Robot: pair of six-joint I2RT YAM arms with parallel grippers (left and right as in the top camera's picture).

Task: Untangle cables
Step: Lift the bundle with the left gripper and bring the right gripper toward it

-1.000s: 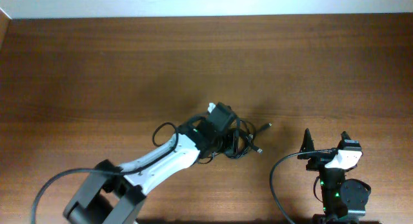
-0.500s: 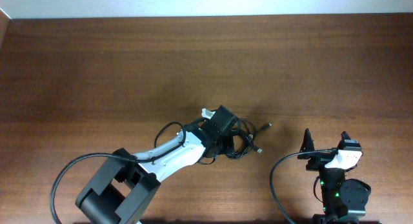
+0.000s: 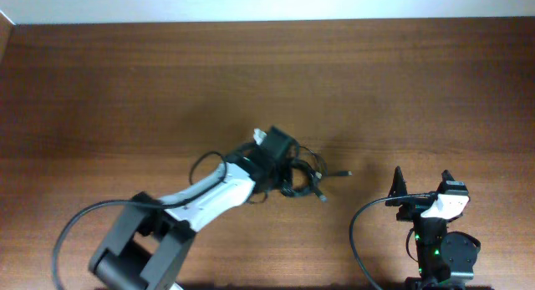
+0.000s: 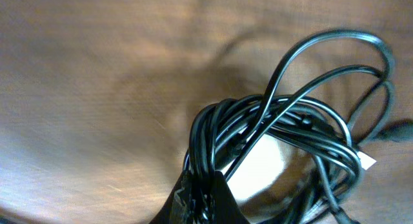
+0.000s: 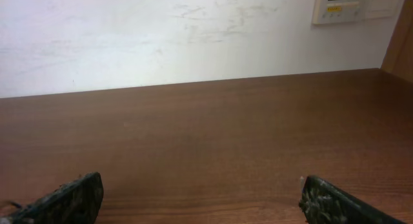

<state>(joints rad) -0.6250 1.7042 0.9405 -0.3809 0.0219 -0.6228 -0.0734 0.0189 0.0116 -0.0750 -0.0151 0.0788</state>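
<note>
**Overhead view.** The cables (image 3: 305, 180) lie as one dark knot near the middle of the tabletop (image 3: 125, 89), and the single cords cannot be told apart here. The left claw (image 3: 286, 175) reaches in from the lower left. Its tips are hidden under the arm's head, at the left edge of the knot. The knot's long axis runs roughly left to right. Two loose ends stick out to the right, one about level and one slanting toward the front edge. The right claw (image 3: 422, 180) stands well apart to the right with its jaws spread wide and nothing between them; its arm is cut off by the bottom edge.

**Left wrist view.** The left side is blurred. The left claw's dark tips, cut off at the bottom edge, are pressed together on a bunch of cords. From that point the loops fan up and to the right. A small white tag (image 4: 366, 161) sits among the loops at the right.

**Right wrist view.** Only the two fingers (image 5: 71, 198) show, in the lower corners and far apart. Wooden tabletop lies between them, with a pale wall (image 5: 193, 37) and a wall panel (image 5: 352, 6) behind
</note>
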